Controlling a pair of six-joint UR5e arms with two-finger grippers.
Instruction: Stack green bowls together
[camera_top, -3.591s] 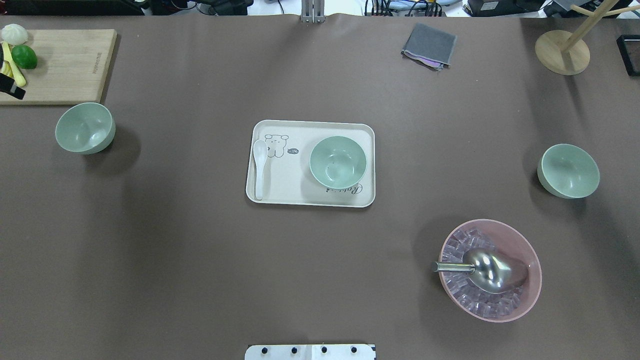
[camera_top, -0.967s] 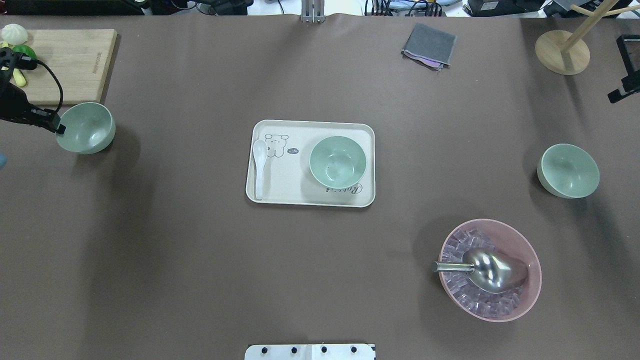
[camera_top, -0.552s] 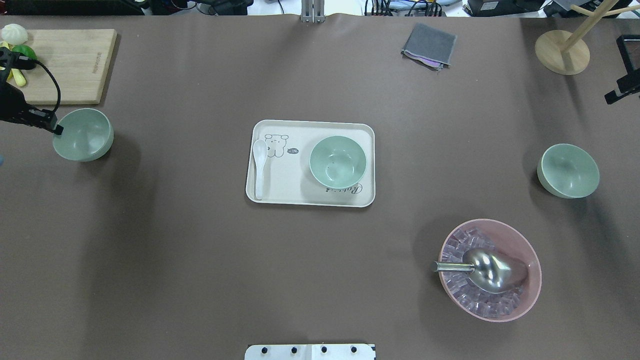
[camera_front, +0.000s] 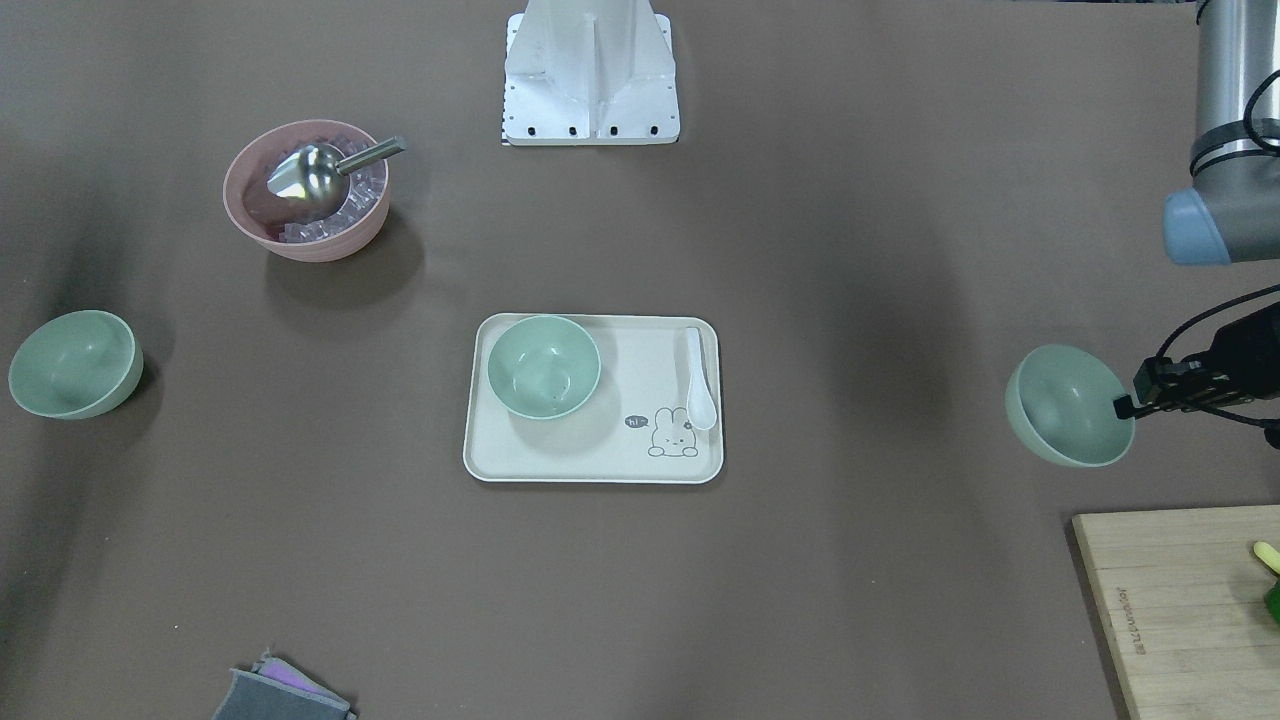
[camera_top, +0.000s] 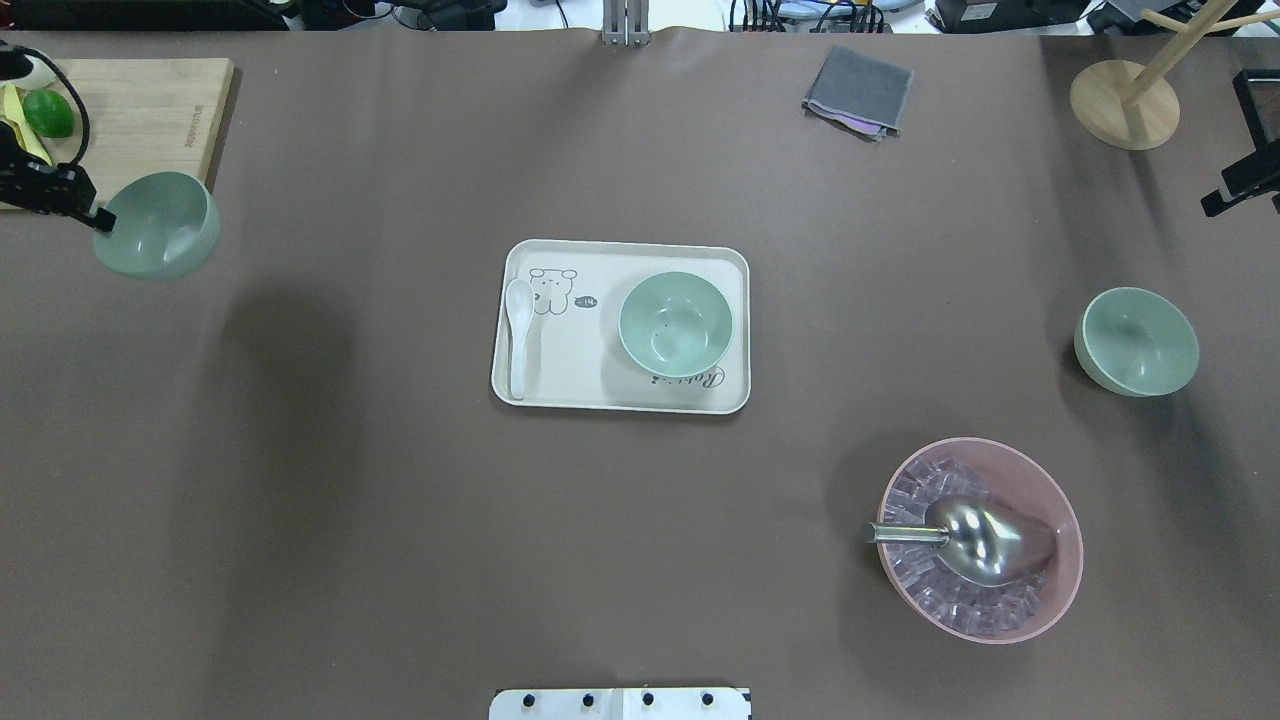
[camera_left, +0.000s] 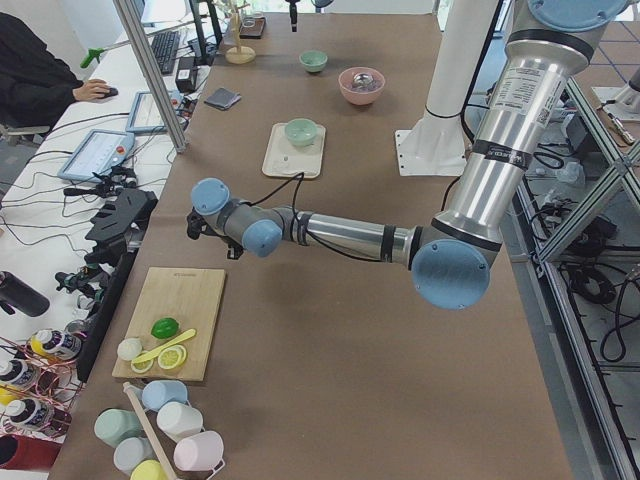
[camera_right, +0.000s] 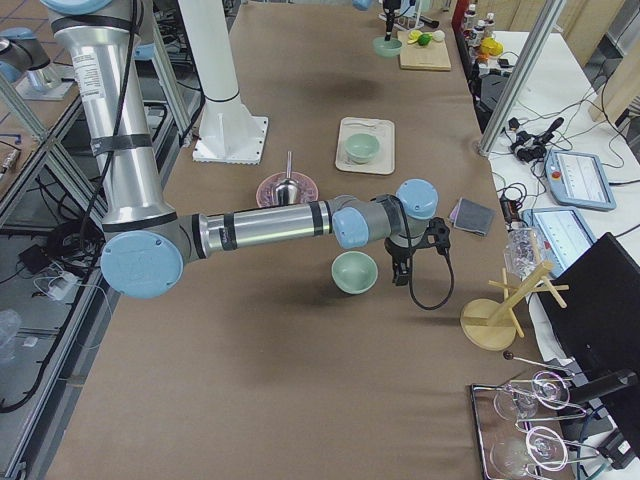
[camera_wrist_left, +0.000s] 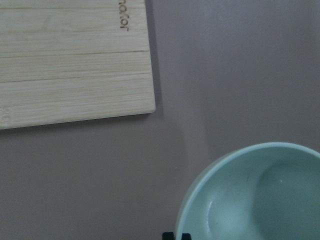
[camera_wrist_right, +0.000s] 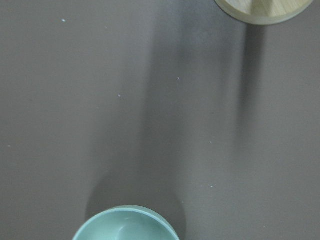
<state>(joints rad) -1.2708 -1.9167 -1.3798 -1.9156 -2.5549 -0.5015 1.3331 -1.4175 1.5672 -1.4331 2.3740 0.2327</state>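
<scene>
Brown tabletop (camera_top: 400, 520) spreads wide, with the task's things scattered well apart. Your left fingers (camera_front: 1127, 406) are clamped on the rim of the left green bowl (camera_top: 157, 225), which hangs tilted and looks clear of the surface, near the cutting board (camera_top: 140, 120). Carry it high enough to pass the tray (camera_top: 620, 402) lip, level it over the tray bowl (camera_top: 676, 324), centre rim over rim, then lower gently before releasing. The right fingers (camera_top: 1218, 200) are wide apart; they hover near the right bowl (camera_top: 1137, 341), not touching it.
</scene>
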